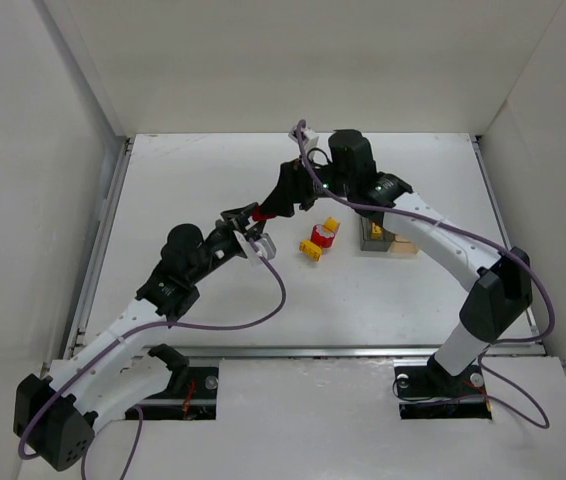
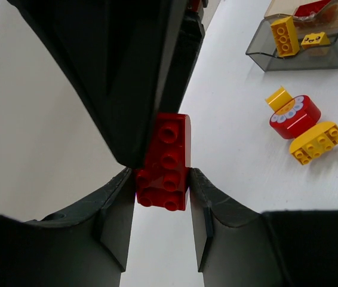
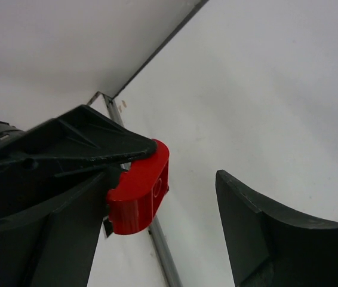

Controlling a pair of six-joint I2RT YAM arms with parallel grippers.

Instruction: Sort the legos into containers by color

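My left gripper is shut on a red lego, held by its lower end between both fingertips above the table; it also shows in the top view. My right gripper is open, its jaws set wide around the same red lego, which lies against its left finger with a clear gap to the right finger. The joined containers stand to the right: the dark grey one holds two yellow legos, and the tan clear one holds a red piece.
Loose legos lie on the table left of the containers: a small yellow one, a round red one with a flower top and a yellow curved one. White walls enclose the table, with a metal edge strip.
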